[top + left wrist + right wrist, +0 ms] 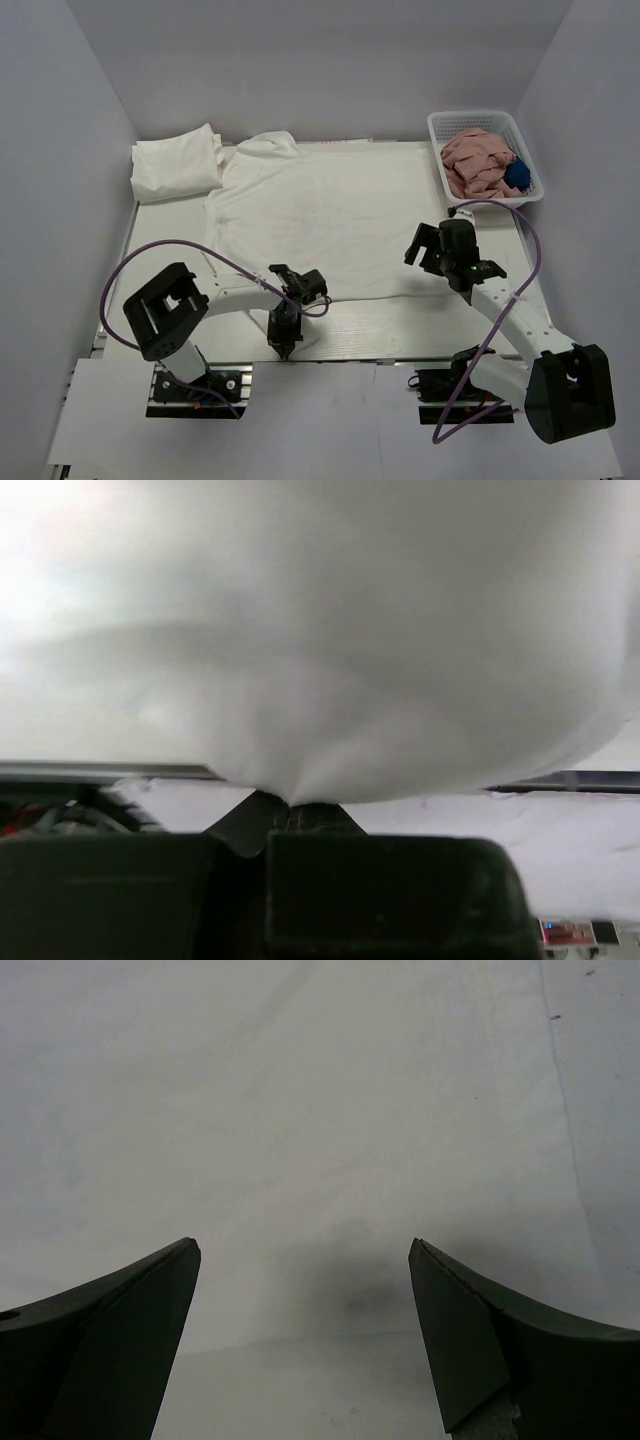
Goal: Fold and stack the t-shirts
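Note:
A white t-shirt [330,205] lies spread flat across the middle of the table. My left gripper [284,347] is at its near hem, left of centre. In the left wrist view this gripper [288,808] is shut on a pinch of the white cloth [330,660], which billows up in front of it. My right gripper [424,248] is open over the shirt's near right part. In the right wrist view its fingers [305,1260] stand wide apart above the flat cloth [330,1110], near the hem, holding nothing. A folded white bundle [178,160] lies at the back left.
A white basket [530,165] at the back right holds pink cloth [478,160] and something blue [516,175]. Bare table [400,325] shows along the near edge. Grey walls close in on the left, right and back.

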